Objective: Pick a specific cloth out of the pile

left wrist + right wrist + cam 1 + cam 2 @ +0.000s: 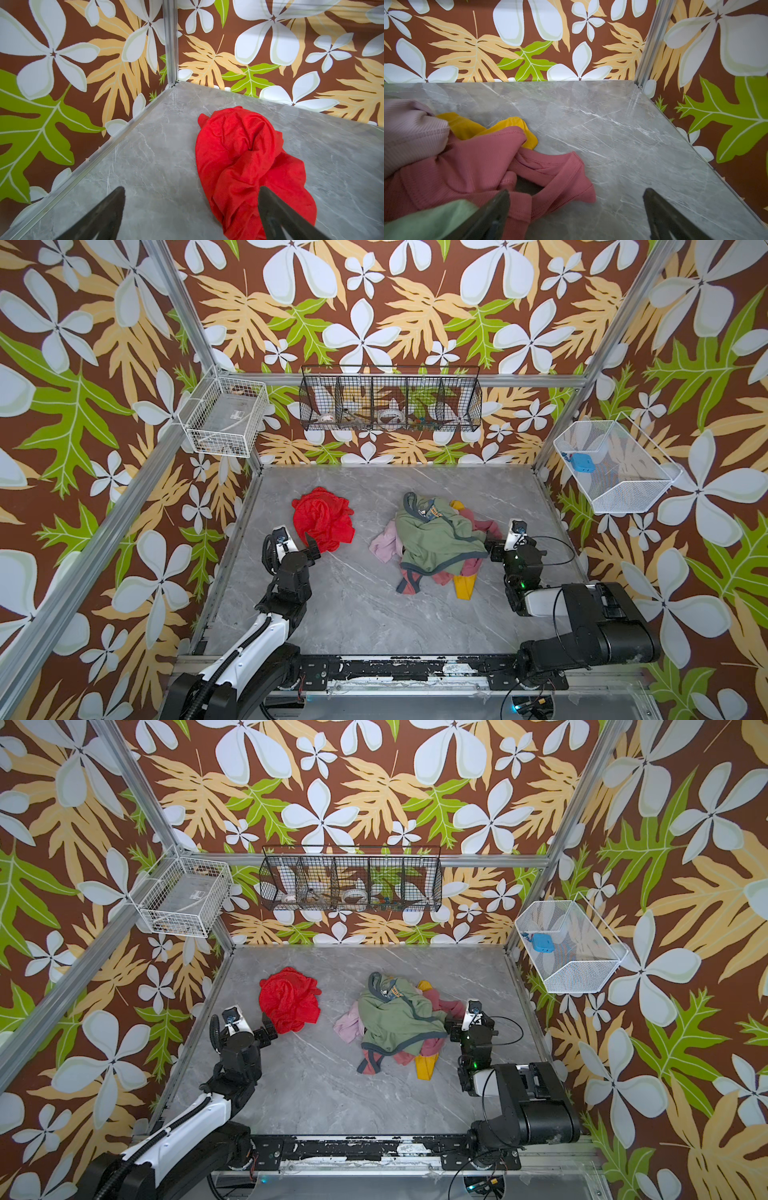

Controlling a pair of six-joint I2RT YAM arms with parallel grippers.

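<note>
1. The cloth (323, 519) I'm after, the bright red one, lies crumpled on the left side of the table (357, 614). It is well apart from the pile (436, 547) in both top views, with bare marble between them, so I judge the separating is done
2. My left gripper (312, 546) sits at the near edge of the red heap with its jaws wide apart. In the left wrist view one finger (276, 212) overlaps the fabric and the other (104, 214) is over bare table; nothing is clamped. That reads to me as a let-go pose, held well above the table, leaving the thin fabric in one place
3. My right gripper (491, 546) is at the right flank of the pile, jaws also spread and empty, beside the dusty-rose garment (477, 172) and the sage-green top (432, 539). That's a sensible post for keeping the other clothes from dragging along
4. The pale pink cloth (384, 545) and the yellow piece (463, 587) poke out from under the green top, and neither touches the red one
5. Next I'd raise the left arm straight up
</note>
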